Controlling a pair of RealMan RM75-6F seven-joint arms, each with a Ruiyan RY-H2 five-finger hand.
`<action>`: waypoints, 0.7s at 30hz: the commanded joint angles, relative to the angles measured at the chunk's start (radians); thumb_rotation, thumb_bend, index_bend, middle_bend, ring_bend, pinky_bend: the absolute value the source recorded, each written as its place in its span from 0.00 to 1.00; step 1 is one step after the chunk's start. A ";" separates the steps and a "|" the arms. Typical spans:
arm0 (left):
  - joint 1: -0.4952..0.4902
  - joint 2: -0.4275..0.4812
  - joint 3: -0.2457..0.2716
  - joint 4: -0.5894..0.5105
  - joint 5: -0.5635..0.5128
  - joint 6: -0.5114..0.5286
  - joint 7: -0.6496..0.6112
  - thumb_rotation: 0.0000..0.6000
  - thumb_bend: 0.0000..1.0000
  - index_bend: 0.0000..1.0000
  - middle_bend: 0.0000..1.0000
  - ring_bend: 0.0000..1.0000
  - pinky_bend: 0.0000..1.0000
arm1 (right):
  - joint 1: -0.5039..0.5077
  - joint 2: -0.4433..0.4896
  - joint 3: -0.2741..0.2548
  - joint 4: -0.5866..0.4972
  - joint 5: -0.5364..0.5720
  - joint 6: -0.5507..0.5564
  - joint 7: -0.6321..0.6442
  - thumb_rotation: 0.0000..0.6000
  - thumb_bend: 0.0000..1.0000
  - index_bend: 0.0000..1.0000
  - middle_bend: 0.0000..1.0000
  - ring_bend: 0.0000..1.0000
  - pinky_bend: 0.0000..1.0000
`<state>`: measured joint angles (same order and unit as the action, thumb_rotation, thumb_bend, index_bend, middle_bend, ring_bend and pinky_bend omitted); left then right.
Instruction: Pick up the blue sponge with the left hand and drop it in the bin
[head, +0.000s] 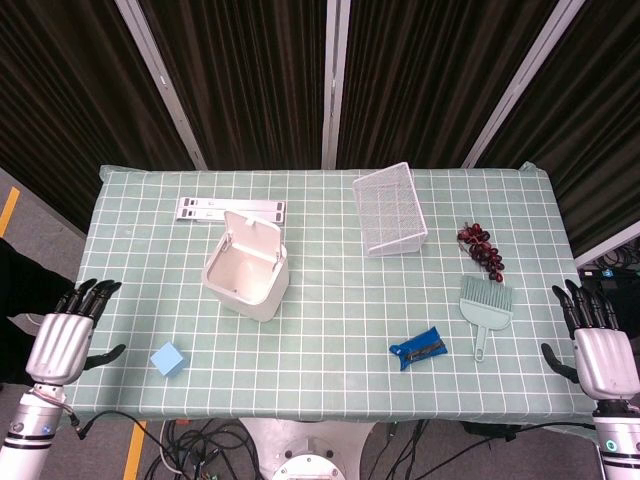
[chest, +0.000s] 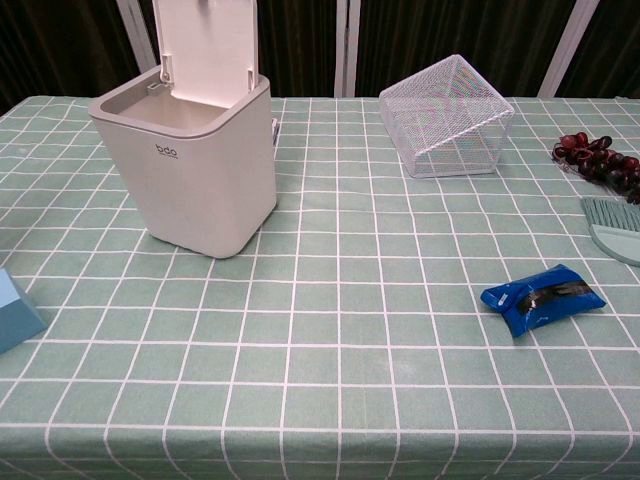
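Note:
The blue sponge (head: 168, 359) is a small light-blue block near the table's front left corner; in the chest view only its corner (chest: 14, 312) shows at the left edge. The white bin (head: 247, 267) stands behind and to the right of it with its lid flipped up, seen close in the chest view (chest: 190, 165). My left hand (head: 68, 335) hovers at the table's left edge, fingers spread and empty, a short way left of the sponge. My right hand (head: 597, 347) hangs off the right edge, also spread and empty.
A white wire basket (head: 390, 210) lies tipped at the back centre. Dark grapes (head: 481, 247), a green dustpan brush (head: 485, 309) and a blue packet (head: 418, 348) sit on the right side. A white flat bar (head: 230, 208) lies behind the bin.

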<state>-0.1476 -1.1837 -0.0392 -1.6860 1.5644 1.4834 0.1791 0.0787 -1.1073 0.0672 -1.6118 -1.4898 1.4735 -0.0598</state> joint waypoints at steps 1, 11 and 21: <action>0.000 0.000 0.003 -0.001 0.004 -0.001 0.001 1.00 0.00 0.15 0.15 0.10 0.22 | 0.000 -0.001 0.000 0.001 -0.001 -0.001 0.000 1.00 0.22 0.00 0.00 0.00 0.00; -0.008 0.028 0.044 -0.028 0.043 -0.037 -0.085 1.00 0.00 0.15 0.15 0.10 0.21 | 0.001 -0.002 0.000 0.002 -0.003 0.001 -0.002 1.00 0.22 0.00 0.00 0.00 0.00; -0.022 -0.007 0.113 -0.013 0.077 -0.127 -0.094 1.00 0.00 0.15 0.15 0.10 0.21 | 0.003 -0.006 0.000 0.019 0.003 -0.007 0.006 1.00 0.22 0.00 0.00 0.00 0.00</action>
<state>-0.1663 -1.1815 0.0669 -1.7058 1.6415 1.3664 0.0844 0.0811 -1.1128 0.0673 -1.5925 -1.4867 1.4666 -0.0538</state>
